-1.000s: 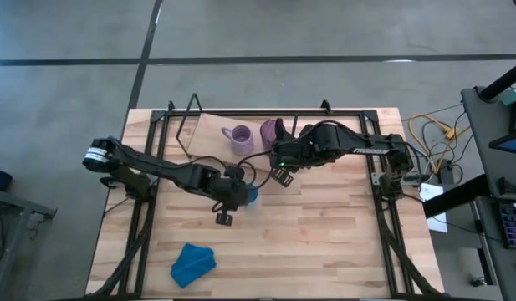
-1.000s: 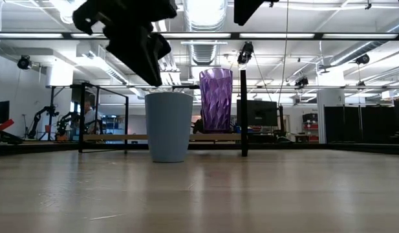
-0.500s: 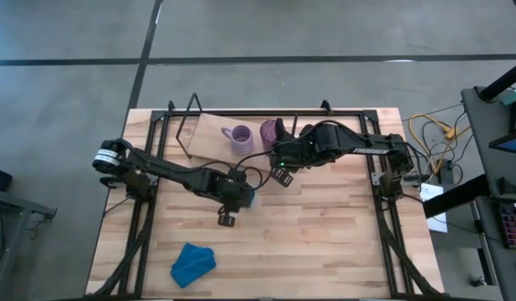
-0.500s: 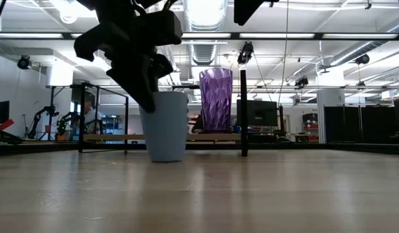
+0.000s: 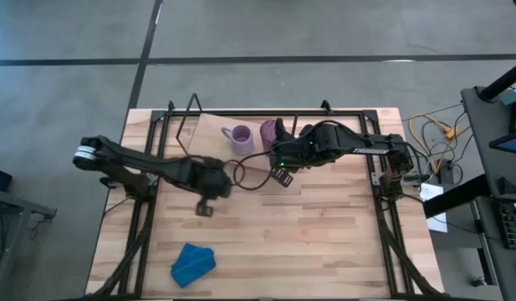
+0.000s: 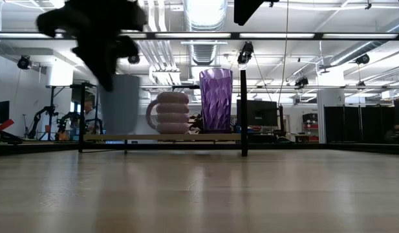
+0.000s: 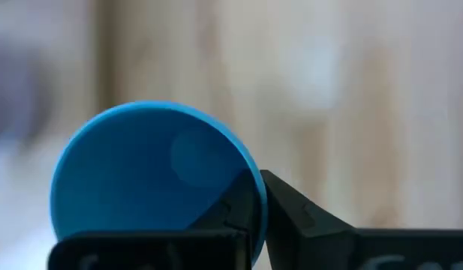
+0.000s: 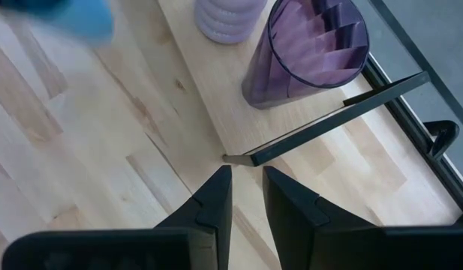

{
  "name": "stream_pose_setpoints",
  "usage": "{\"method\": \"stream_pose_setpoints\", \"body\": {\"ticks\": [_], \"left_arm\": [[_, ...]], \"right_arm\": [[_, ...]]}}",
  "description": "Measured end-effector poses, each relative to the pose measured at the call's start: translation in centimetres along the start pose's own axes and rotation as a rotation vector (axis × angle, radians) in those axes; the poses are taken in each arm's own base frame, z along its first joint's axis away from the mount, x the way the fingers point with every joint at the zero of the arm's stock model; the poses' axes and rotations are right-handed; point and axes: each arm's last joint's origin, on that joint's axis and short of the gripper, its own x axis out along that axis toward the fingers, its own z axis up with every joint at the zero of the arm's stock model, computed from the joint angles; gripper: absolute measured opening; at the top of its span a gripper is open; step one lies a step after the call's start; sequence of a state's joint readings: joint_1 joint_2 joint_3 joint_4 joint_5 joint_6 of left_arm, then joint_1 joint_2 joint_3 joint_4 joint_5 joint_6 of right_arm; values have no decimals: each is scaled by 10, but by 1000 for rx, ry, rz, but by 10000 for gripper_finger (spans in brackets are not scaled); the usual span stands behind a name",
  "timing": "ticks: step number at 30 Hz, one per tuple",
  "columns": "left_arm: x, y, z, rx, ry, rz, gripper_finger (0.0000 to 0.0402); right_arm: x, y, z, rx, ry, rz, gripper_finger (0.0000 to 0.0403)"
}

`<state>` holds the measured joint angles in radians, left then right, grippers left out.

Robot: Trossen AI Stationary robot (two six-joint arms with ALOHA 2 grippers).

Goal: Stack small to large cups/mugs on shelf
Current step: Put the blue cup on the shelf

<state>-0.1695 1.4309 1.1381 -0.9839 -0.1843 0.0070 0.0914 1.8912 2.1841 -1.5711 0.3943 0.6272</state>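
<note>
A: From above, what changed?

B: The left gripper (image 5: 209, 189) has swung left. The small bright blue cup hides under it.

A: From low down?

B: The cup (image 6: 120, 103) is lifted, beside the lavender handled mug (image 6: 171, 112) and tall purple see-through tumbler (image 6: 216, 101) on the light-wood shelf (image 6: 161, 137).

A: Wrist views?

B: Left fingers (image 7: 291, 210) hold the cup. The right gripper (image 8: 246, 196), fingers narrow, waits near the tumbler.

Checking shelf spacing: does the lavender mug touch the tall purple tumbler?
Apart. The low view shows a clear gap between the ribbed lavender mug and the translucent purple tumbler.
</note>
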Motion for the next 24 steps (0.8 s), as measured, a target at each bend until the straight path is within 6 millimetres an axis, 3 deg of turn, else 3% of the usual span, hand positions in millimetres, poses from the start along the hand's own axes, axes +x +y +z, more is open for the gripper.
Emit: {"method": "stream_pose_setpoints", "body": {"ticks": [4, 12, 16, 24], "left_arm": [[-23, 17, -27, 3, 114, 197, 1], [-41, 75, -50, -239, 88, 265, 0], [-39, 106, -60, -351, 83, 226, 0], [-13, 155, -67, -436, 57, 144, 0]], "right_arm": [[0, 0, 0, 0, 0, 0, 70], [0, 0, 1, 3, -5, 4, 69], [0, 1, 1, 3, -6, 4, 68], [2, 1, 0, 1, -1, 1, 68]]}}
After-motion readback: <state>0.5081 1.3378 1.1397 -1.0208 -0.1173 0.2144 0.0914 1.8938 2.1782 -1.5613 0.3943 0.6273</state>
